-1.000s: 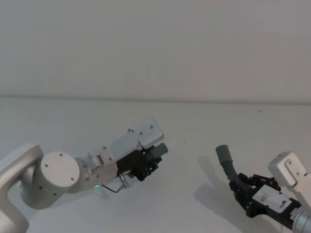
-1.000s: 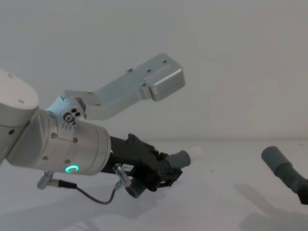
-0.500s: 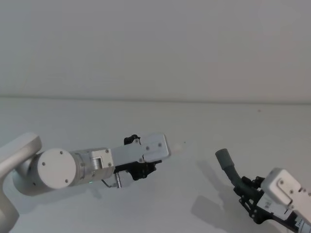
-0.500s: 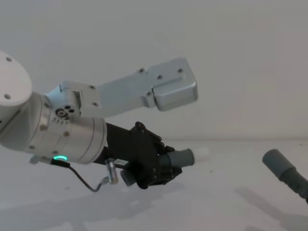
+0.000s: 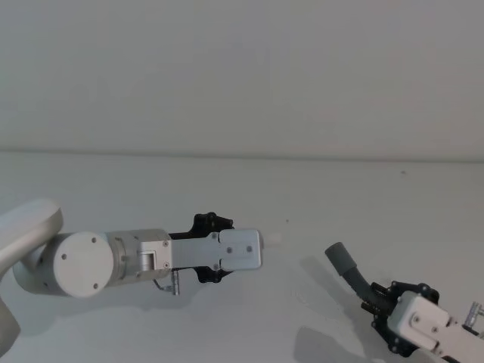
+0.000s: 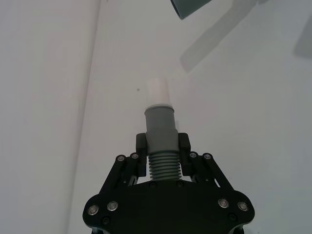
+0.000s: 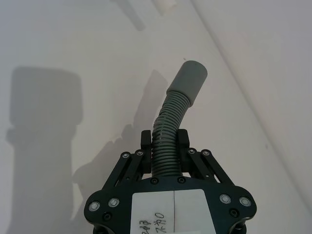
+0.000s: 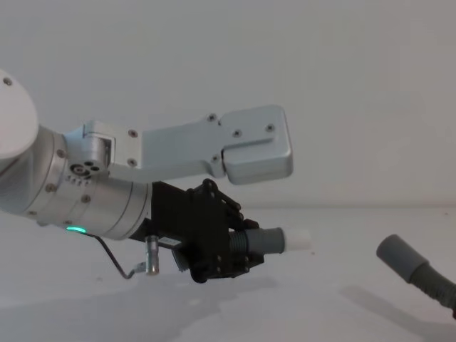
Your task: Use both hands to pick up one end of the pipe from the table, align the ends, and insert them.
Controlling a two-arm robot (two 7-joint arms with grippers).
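Black plastic left gripper (image 6: 162, 142) and right gripper (image 7: 165, 140), each clamped on one grey pipe piece.
Left: fingers closed on the ribbed neck of the short tube (image 6: 161, 163). Its smooth tube cuff (image 6: 160, 124) projects past the fingertips and ends in a white tip (image 6: 158, 91), possibly a narrower insert. Right: fingers closed round the corrugated hose (image 7: 168, 126), which bends up to the hose cuff (image 7: 191, 80). The two ends face each other, well apart, raised over the white table (image 8: 320, 303).
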